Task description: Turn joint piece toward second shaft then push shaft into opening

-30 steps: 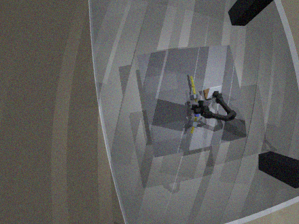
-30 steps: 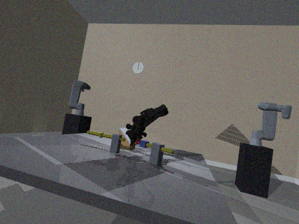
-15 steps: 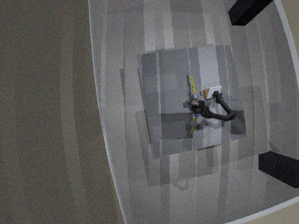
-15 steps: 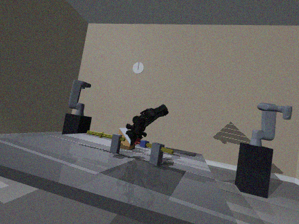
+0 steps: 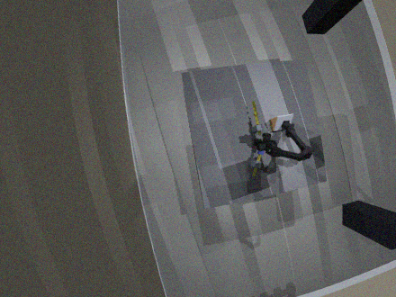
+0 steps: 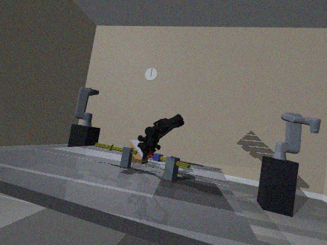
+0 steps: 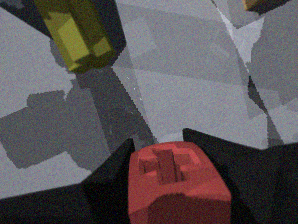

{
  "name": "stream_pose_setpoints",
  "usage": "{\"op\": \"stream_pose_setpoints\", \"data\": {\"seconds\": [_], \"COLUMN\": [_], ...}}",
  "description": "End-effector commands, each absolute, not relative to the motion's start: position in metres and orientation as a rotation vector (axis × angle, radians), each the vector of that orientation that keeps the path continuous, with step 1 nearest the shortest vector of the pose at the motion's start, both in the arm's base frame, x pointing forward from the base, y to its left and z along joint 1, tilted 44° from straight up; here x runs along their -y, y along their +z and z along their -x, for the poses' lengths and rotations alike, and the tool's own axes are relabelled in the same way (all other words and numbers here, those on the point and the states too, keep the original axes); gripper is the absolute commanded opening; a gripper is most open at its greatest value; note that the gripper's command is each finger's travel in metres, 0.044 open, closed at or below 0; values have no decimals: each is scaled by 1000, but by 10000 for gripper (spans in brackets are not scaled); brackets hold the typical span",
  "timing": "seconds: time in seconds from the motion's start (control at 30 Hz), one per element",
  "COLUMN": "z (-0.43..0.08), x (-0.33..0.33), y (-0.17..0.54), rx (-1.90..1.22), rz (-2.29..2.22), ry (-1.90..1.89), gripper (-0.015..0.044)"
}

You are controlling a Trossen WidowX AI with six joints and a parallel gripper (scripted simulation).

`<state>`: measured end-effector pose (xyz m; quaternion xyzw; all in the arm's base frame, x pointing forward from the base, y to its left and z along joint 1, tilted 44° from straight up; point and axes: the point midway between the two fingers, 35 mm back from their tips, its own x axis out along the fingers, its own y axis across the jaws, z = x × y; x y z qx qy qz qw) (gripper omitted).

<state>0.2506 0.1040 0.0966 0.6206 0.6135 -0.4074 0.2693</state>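
Note:
My gripper (image 7: 158, 138) is shut on the red square joint piece (image 7: 172, 182), which fills the bottom middle of the wrist view; a cross-shaped opening shows in its top face. The end of a yellow shaft (image 7: 75, 35) lies at the upper left of that view, apart from the joint piece. In the exterior view the black arm (image 6: 160, 135) reaches down between two grey blocks (image 6: 126, 157) (image 6: 171, 168). The yellow shaft (image 6: 108, 147) runs left past the first block, and a blue part (image 6: 157, 157) sits by the gripper. In the top view the gripper (image 5: 261, 145) is over the shaft line (image 5: 256, 114).
Two grey robot arms stand on black pedestals, one at the left (image 6: 83, 134) and one at the right (image 6: 276, 183). A white and orange piece (image 5: 280, 121) lies by the arm's base. The white edge of the platform (image 5: 130, 135) curves at the left.

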Motion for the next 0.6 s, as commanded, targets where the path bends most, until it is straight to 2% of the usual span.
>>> {"op": "stream_pose_setpoints", "data": {"seconds": [0.0, 0.07, 0.57], "z": [-251, -251, -257], "x": [-104, -104, -107], "y": [97, 97, 92], "rx": [-1654, -1654, -1727], "rz": [-1673, -1673, -1680], "ry": [-1098, -1098, -885], "gripper": [42, 0, 0]}}
